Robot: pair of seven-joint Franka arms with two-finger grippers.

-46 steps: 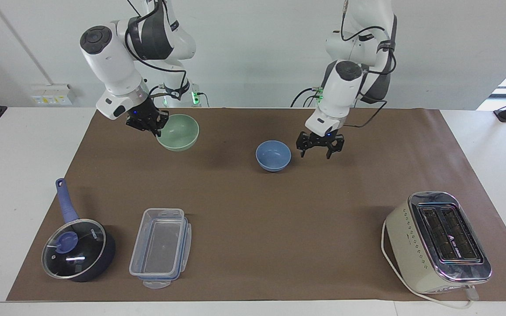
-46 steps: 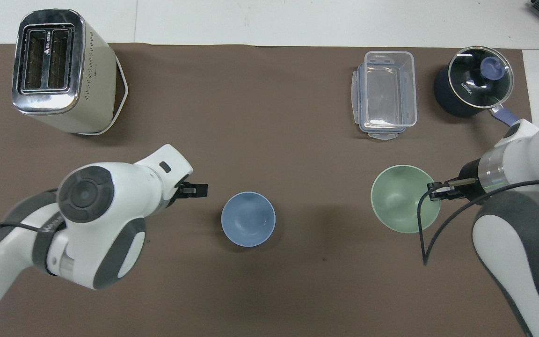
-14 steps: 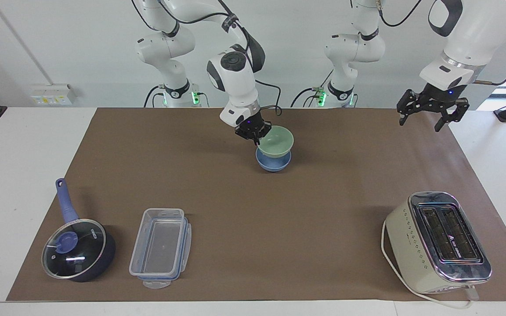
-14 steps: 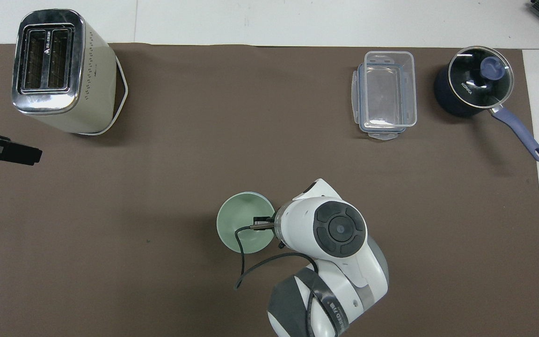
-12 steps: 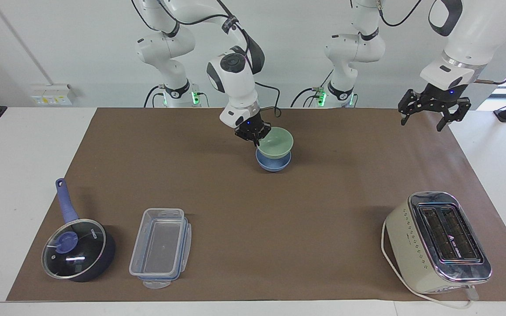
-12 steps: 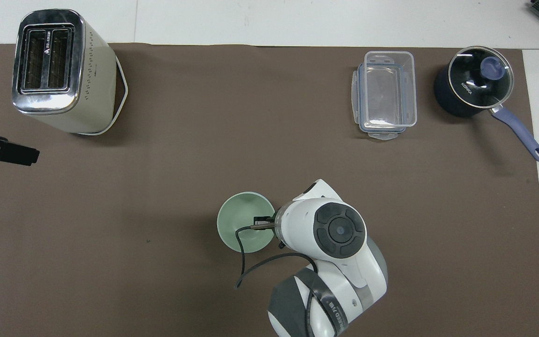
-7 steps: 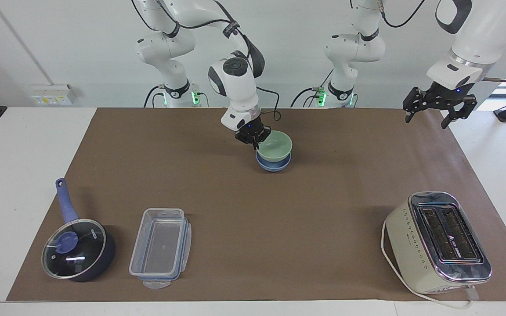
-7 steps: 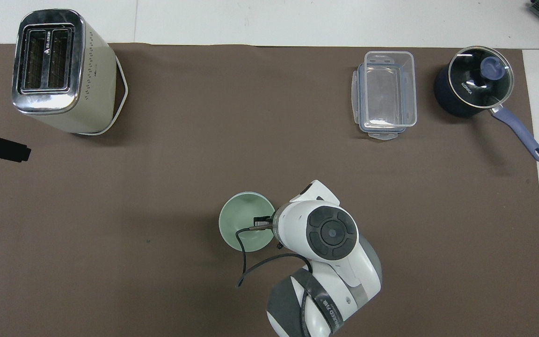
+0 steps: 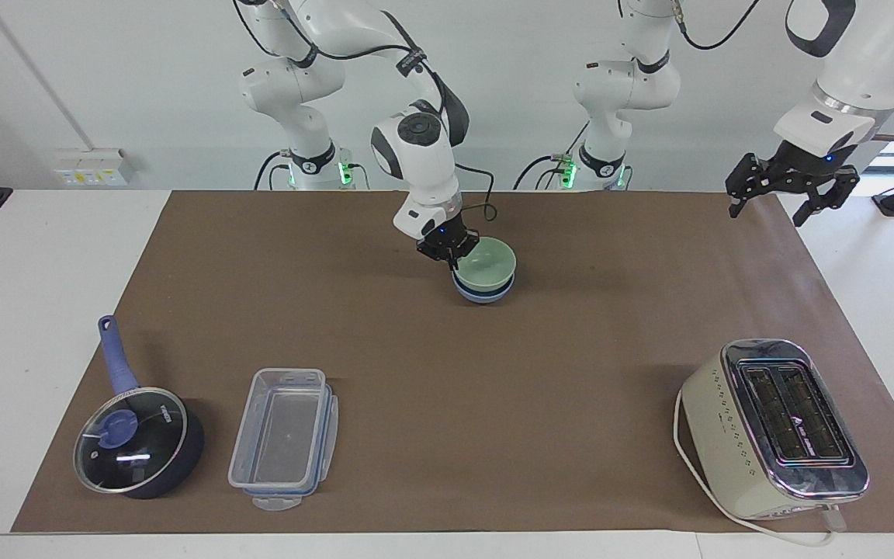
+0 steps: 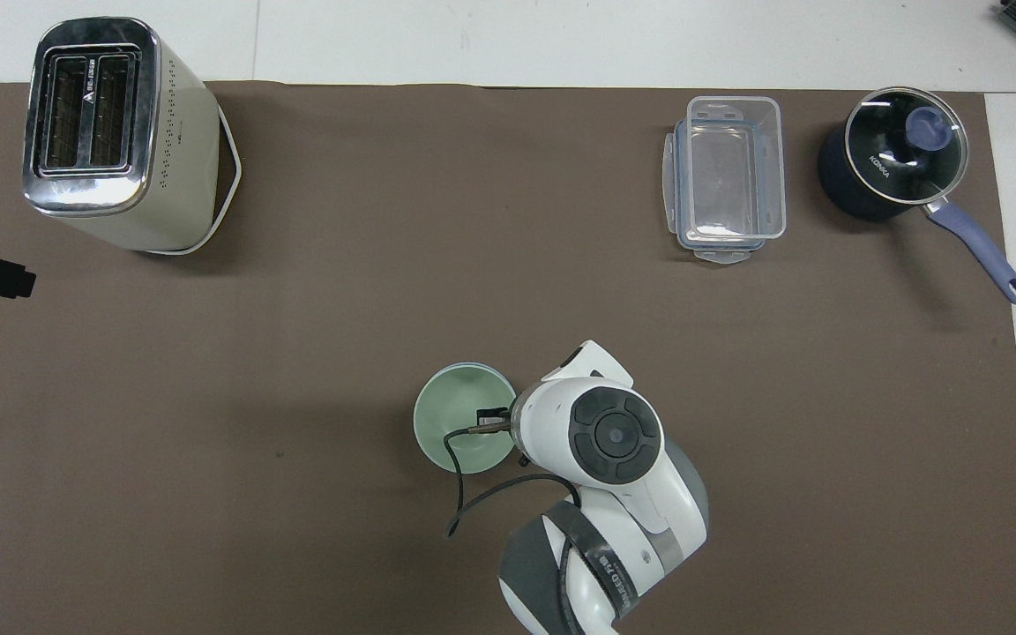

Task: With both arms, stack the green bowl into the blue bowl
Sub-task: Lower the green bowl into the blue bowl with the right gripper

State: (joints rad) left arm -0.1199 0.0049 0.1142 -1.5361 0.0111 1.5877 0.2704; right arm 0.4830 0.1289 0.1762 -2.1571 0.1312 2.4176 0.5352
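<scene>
Green bowl [image 9: 487, 264]: nested in blue bowl [image 9: 483, 291], ready for release.
Right tool [image 9: 448, 250]: clamped on its rim.
Left tool [image 9: 791, 189]: apart, waiting clear over worktop edge.

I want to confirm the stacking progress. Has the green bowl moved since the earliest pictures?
Yes. The green bowl went from the saucepan's end of the table to the middle, and now sits in the blue bowl, held by the right gripper.
</scene>
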